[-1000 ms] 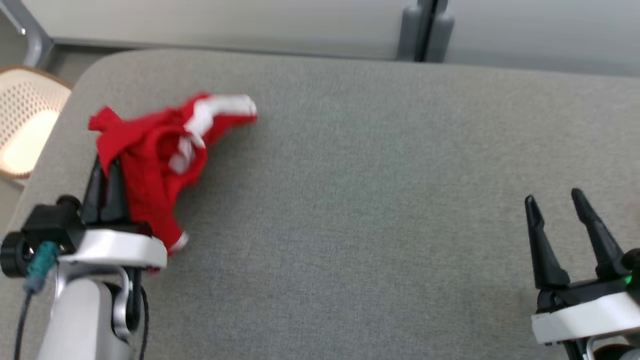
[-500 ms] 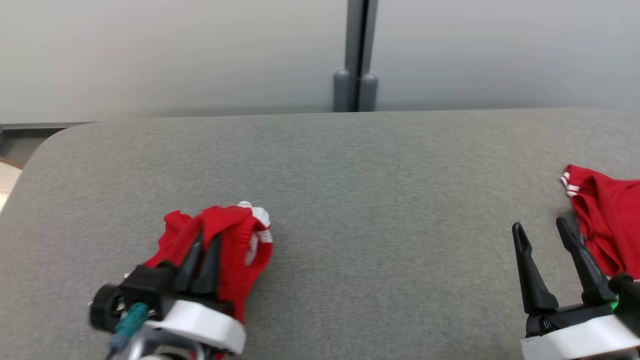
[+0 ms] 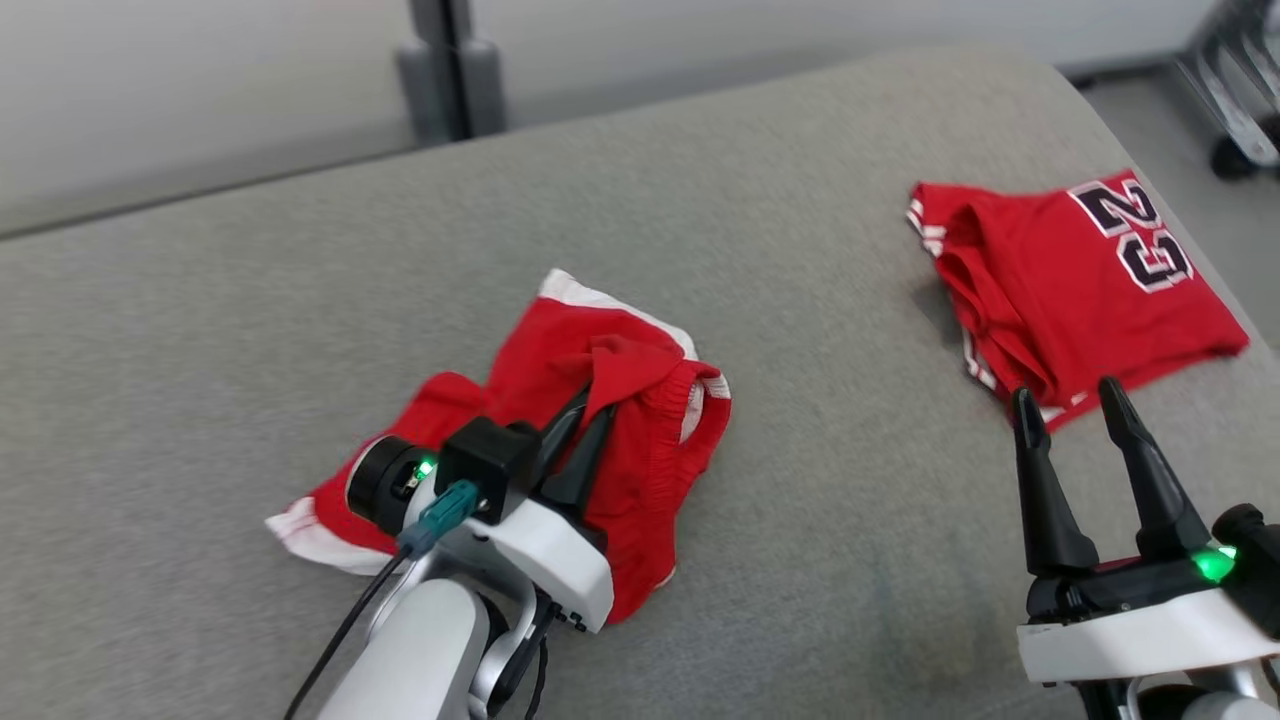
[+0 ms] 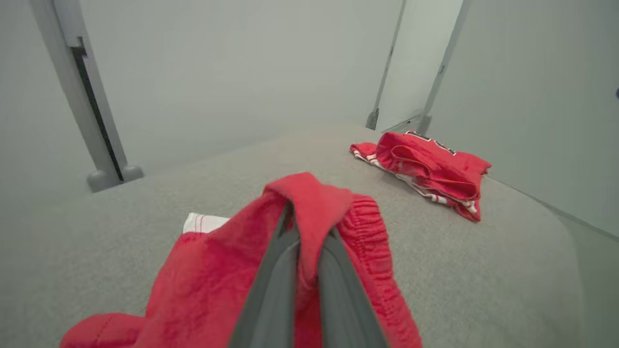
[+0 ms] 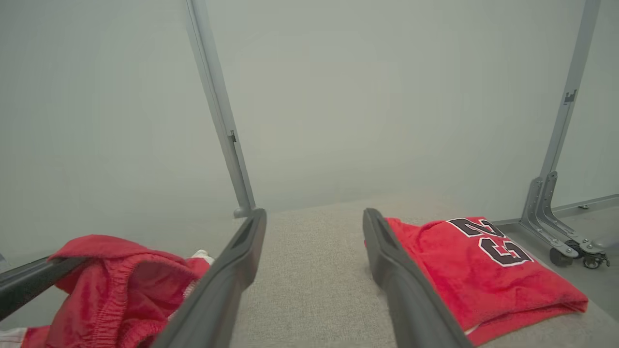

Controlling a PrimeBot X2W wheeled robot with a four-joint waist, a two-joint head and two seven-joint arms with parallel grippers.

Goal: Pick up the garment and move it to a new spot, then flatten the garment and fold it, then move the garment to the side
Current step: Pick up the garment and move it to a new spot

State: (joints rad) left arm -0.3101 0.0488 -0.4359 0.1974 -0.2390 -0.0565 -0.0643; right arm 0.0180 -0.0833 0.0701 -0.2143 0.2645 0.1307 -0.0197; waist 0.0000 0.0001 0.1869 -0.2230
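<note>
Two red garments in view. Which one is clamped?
The crumpled red shorts with the elastic waistband: the left gripper is shut on a fold of them. The folded jersey numbered 23 lies free beside the open right gripper.

Light is bright, soft and even; the red shorts (image 3: 650,470) cast only faint shadows; wrist views bow at edges.

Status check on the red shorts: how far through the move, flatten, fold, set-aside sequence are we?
Done: the left gripper is shut on a raised fold of the red shorts, so the pick-up is made. In hand: the move to a new spot; most of the cloth lies crumpled on the grey table. Left: flattening, folding, moving aside. The right gripper is open and empty beside a folded numbered jersey.
</note>
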